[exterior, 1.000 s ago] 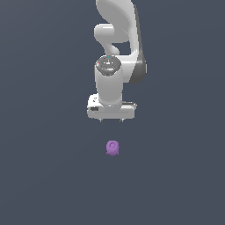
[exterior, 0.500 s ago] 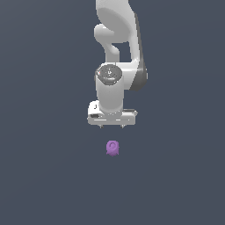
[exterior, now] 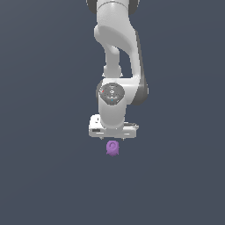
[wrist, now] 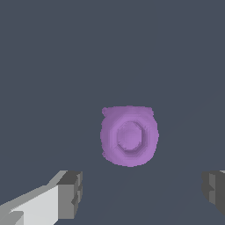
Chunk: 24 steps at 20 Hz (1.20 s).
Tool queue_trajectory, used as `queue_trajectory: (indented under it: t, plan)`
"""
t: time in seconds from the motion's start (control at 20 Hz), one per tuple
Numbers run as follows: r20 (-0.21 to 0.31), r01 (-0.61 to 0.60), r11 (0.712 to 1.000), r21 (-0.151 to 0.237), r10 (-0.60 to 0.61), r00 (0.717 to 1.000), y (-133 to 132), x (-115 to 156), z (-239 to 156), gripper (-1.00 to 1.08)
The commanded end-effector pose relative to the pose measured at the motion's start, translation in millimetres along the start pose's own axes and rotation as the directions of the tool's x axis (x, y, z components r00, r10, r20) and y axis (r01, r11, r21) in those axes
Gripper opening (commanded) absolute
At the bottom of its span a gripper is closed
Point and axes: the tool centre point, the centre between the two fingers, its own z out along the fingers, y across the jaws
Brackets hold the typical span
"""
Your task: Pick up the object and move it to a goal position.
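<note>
The object (exterior: 112,148) is a small purple lumpy item with a ring-like top, resting on the dark grey floor. In the wrist view the object (wrist: 129,136) fills the middle, seen from straight above. My white gripper (exterior: 113,138) hangs directly over it, its fingertips just above the object's top. The grey fingertips (wrist: 70,194) stand wide apart, well wider than the object, with nothing between them. My gripper (wrist: 143,191) is open.
A plain dark grey surface (exterior: 44,176) spreads all around. The white arm (exterior: 116,52) rises above the gripper toward the exterior view's top.
The gripper has come down toward the purple object, closing most of the gap. The object has not moved.
</note>
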Motion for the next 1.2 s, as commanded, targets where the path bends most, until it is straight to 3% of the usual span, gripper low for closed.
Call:
queue_trajectory:
  t: [0.0, 0.65, 1.15]
  plan:
    - [-0.005, -0.001, 1.0, -0.002, 0.001, 1.0, -0.9, 8.6, 7.2, 1.0]
    - [-0.011, -0.003, 1.0, -0.004, 0.003, 1.0, -2.3, 19.0, 21.7, 1.0]
    - [-0.013, -0.003, 1.0, -0.004, 0.003, 1.0, -2.1, 19.2, 66.2, 1.0]
